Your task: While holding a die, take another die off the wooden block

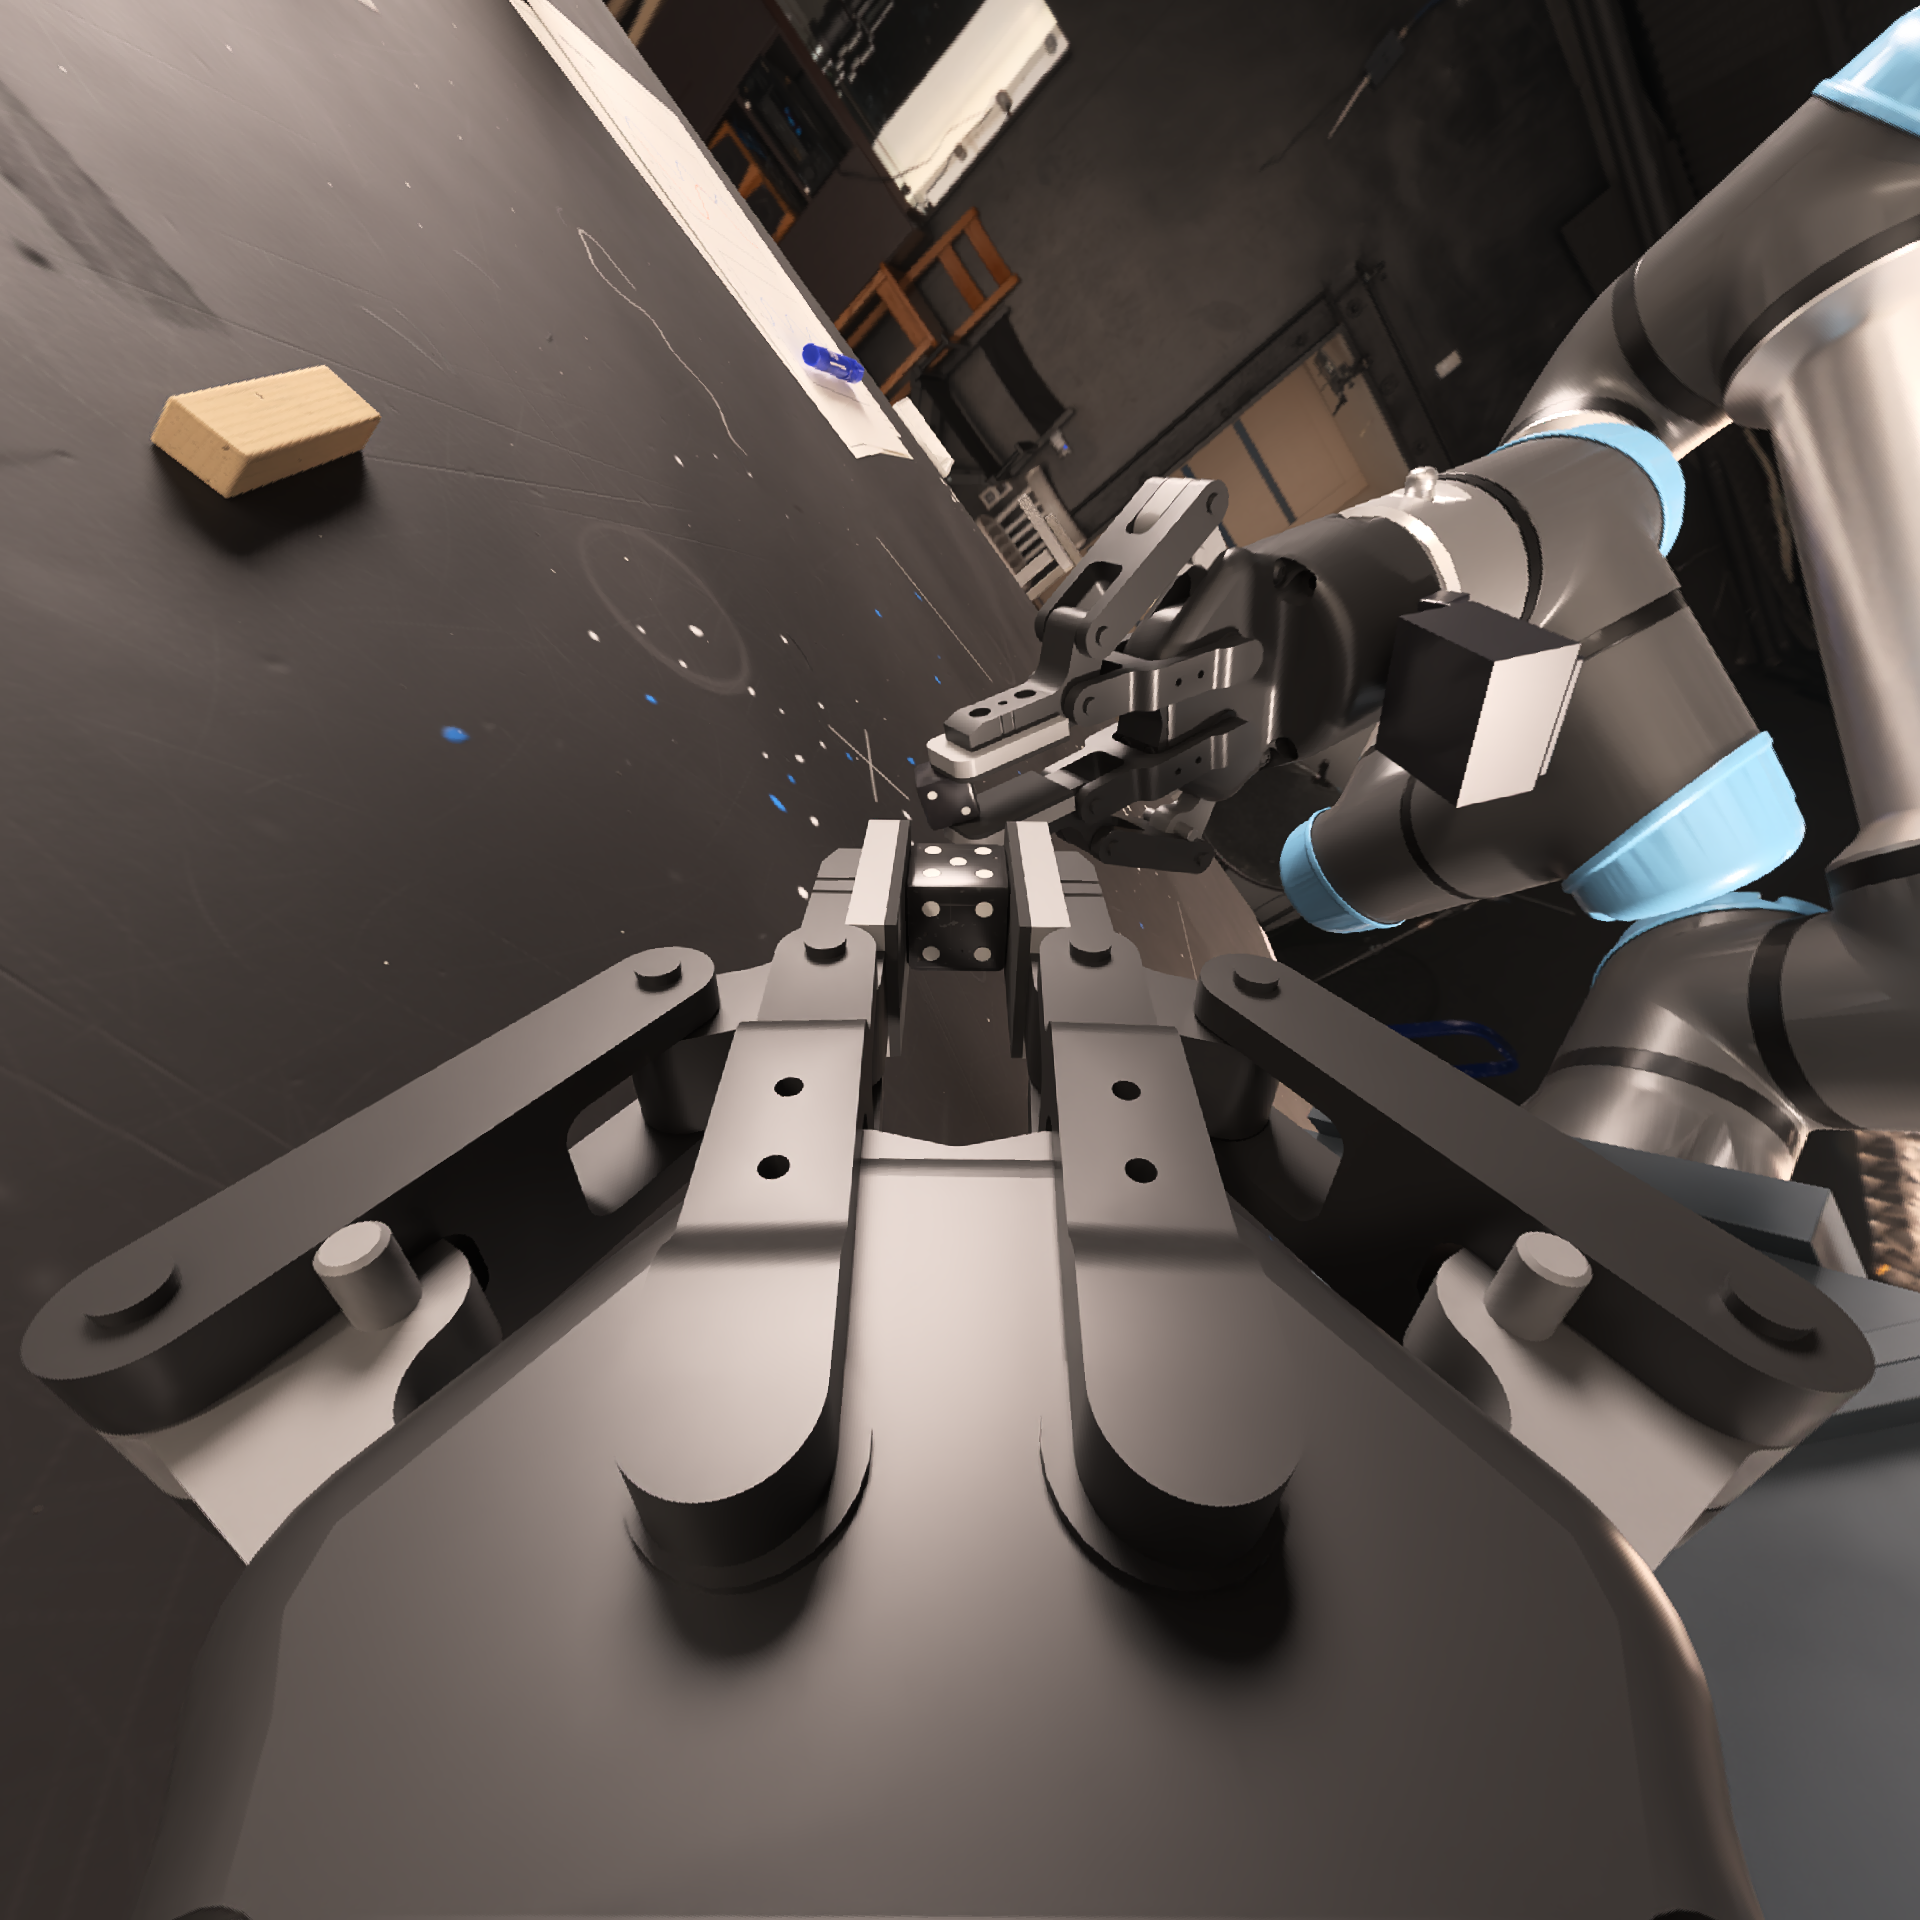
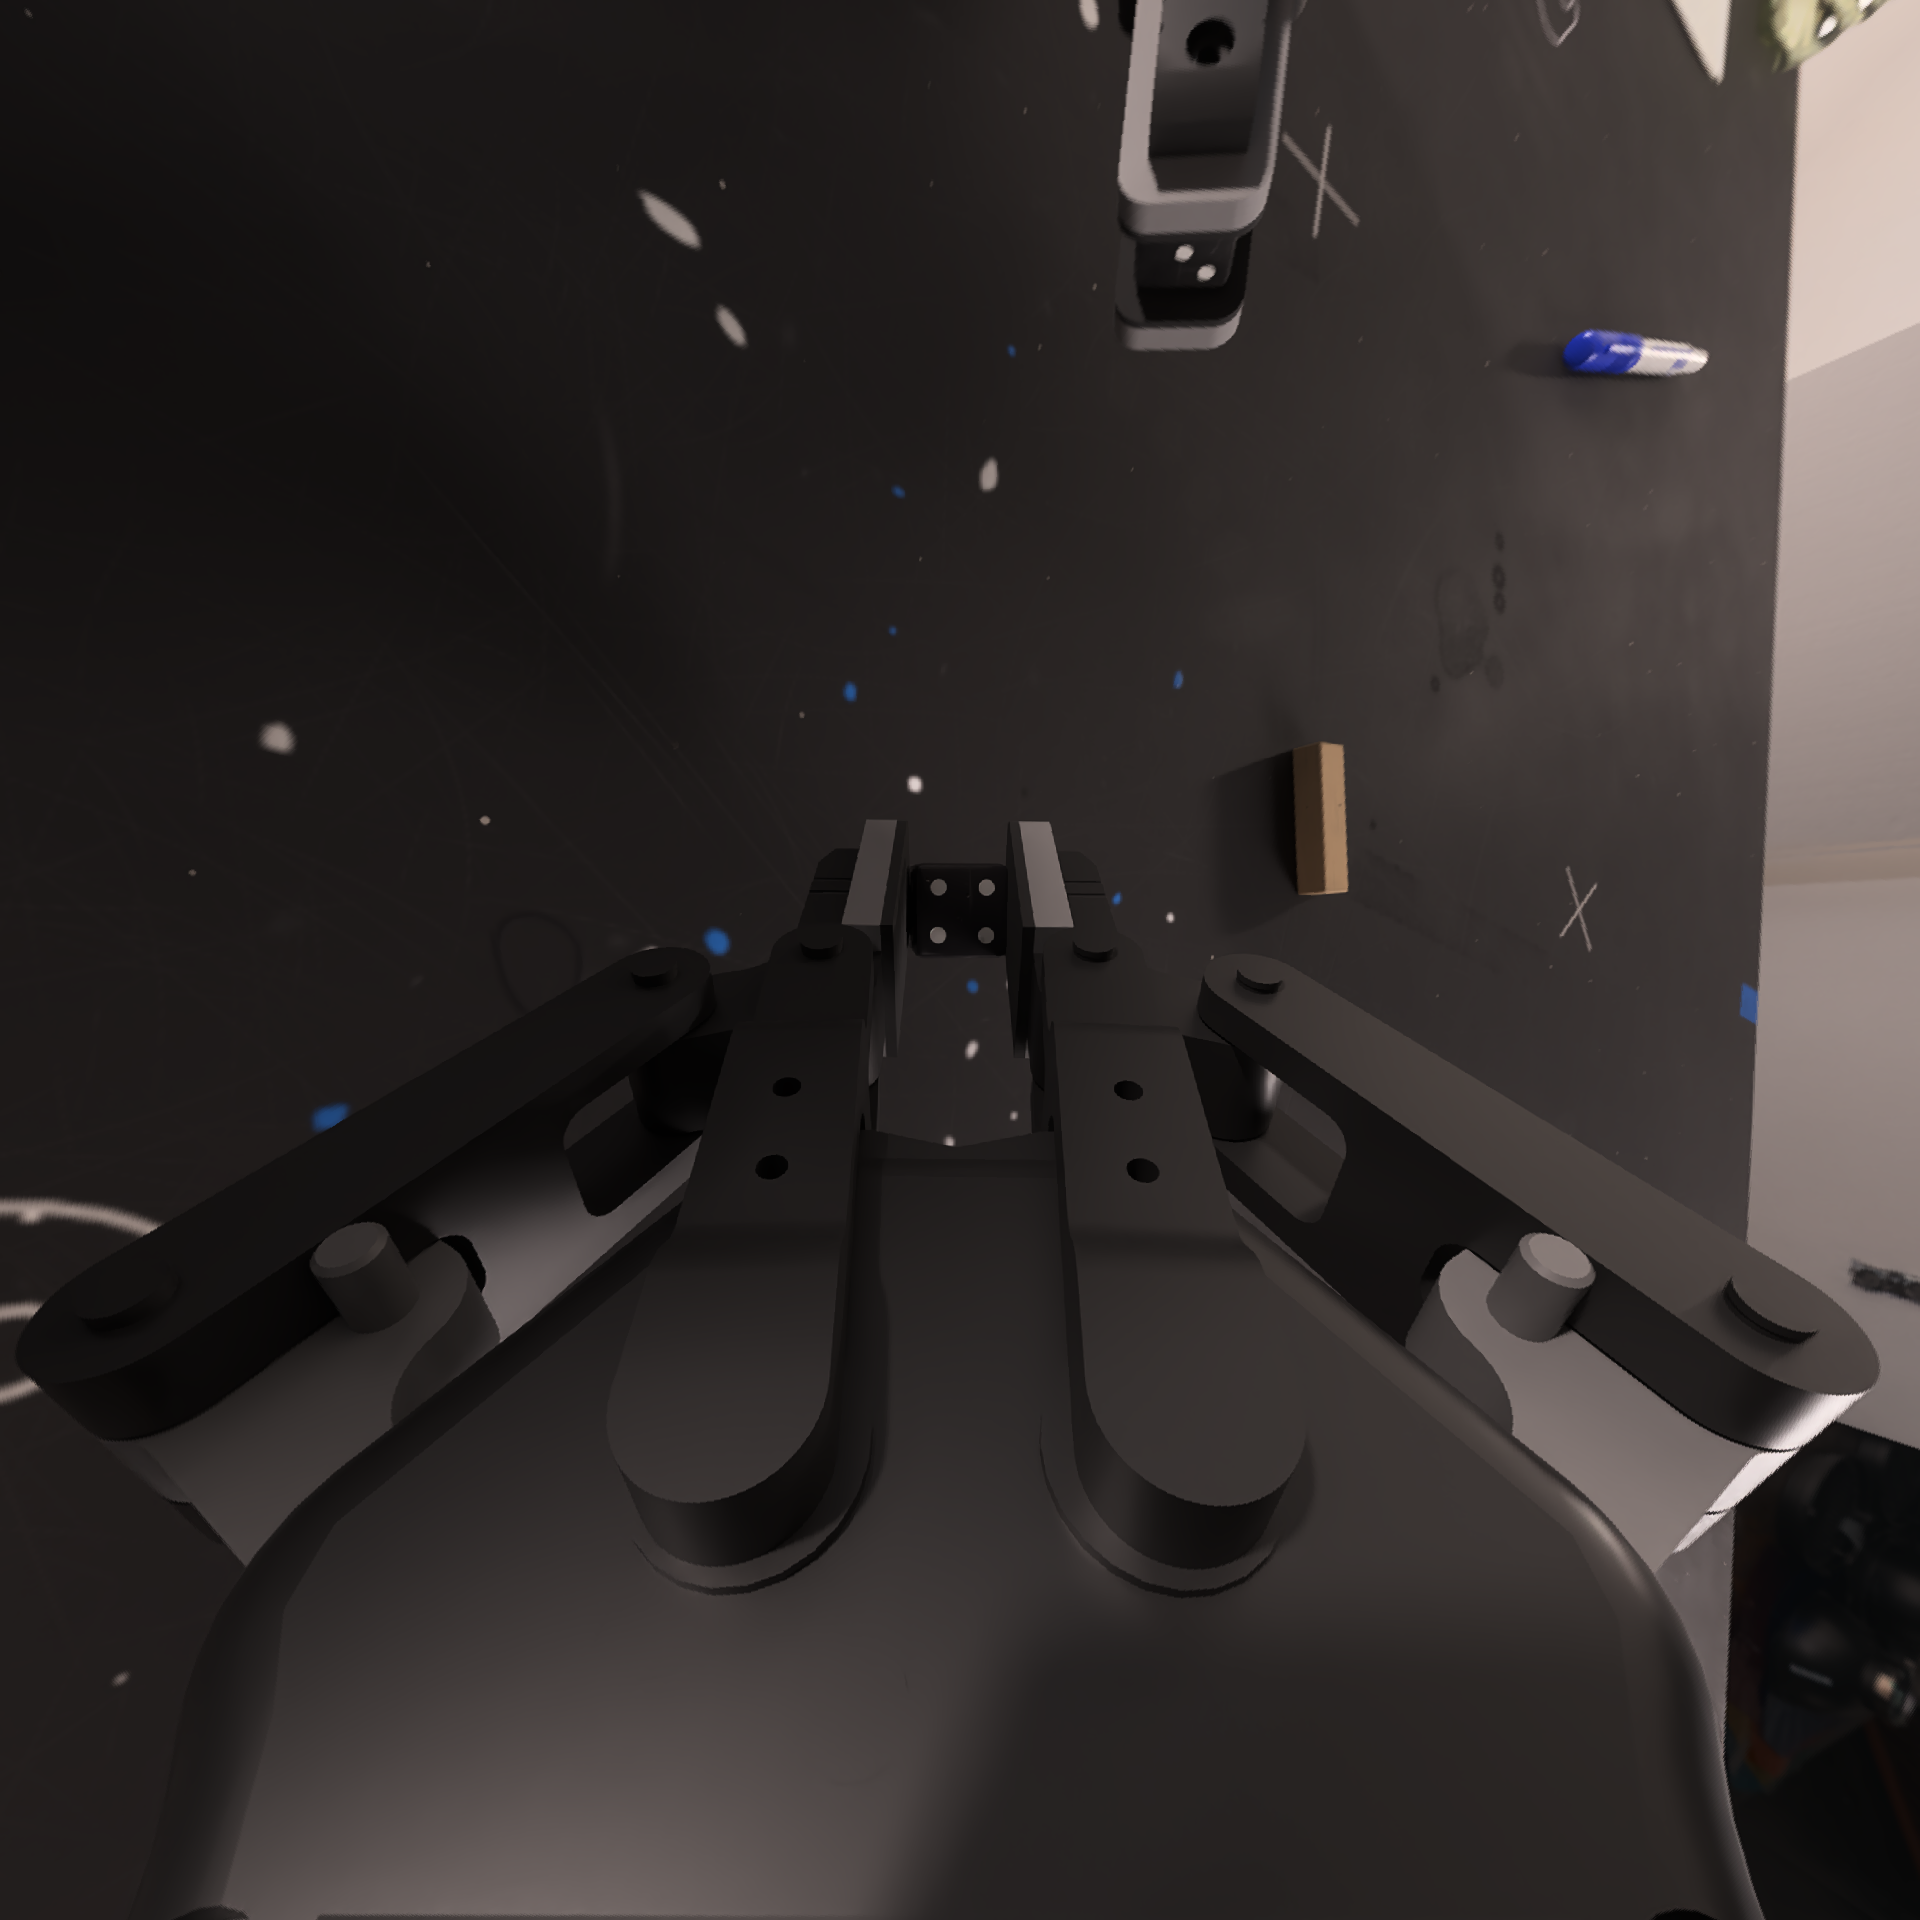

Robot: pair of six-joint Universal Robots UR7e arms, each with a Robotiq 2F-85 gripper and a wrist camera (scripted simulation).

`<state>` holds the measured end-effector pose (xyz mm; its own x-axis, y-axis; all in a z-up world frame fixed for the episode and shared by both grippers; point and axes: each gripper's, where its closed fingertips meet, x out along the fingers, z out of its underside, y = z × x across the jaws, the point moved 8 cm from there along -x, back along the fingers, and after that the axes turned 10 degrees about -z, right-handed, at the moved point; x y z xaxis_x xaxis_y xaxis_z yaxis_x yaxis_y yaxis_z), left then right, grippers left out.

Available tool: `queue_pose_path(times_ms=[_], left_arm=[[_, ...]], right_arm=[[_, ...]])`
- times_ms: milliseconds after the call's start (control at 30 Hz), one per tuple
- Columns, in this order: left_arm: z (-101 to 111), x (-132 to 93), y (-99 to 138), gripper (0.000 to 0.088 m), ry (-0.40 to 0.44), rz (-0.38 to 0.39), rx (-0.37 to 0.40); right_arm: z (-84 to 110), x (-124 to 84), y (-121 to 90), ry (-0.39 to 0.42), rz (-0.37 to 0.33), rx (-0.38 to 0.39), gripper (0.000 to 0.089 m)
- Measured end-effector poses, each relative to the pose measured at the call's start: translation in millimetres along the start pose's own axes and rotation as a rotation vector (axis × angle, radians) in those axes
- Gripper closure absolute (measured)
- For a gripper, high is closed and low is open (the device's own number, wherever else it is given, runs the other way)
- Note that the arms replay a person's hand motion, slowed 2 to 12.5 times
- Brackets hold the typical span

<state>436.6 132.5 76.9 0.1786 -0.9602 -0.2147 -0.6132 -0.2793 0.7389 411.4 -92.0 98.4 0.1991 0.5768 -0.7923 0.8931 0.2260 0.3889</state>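
Black die (image 1: 956, 906) between left tool (image 1: 956, 883) pads

Blue marker (image 2: 1633, 355) lies on black (speckled) table (image 2: 416, 520).

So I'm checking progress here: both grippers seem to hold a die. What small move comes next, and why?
Probably a small retreat of the right gripper, keeping it shut. Its black die sits between the fingers in mid-air, the left gripper clamps its own die, and the wooden block lies bare, apart from both. The two grippers are close together, so separating them seems prudent.
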Motion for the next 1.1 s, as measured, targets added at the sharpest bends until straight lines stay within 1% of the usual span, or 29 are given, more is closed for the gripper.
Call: queue_pose_path(times_ms=[233, 467, 700, 1100], left_arm=[[-0.9, -1.3, -1.3, 0.0723, 0.008, 0.015, -0.025], [-1.2, -1.9, -1.9, 0.0723, 0.013, 0.023, -0.036], [-0.8, -1.4, -1.9, 0.0723, 0.005, 0.026, -0.036], [0.7, 0.1, -0.9, 0.0723, -0.012, 0.021, -0.02]], right_arm=[[2.2, 1.3, -3.5, -0.101, -0.047, 0.019, 0.0726], [4.9, 1.9, -4.9, -0.215, -0.075, 0.038, 0.0726], [4.9, 3.3, -5.1, -0.31, -0.119, 0.048, 0.0726], [5.3, 6.9, -0.9, -0.471, -0.222, 0.059, 0.0726]])
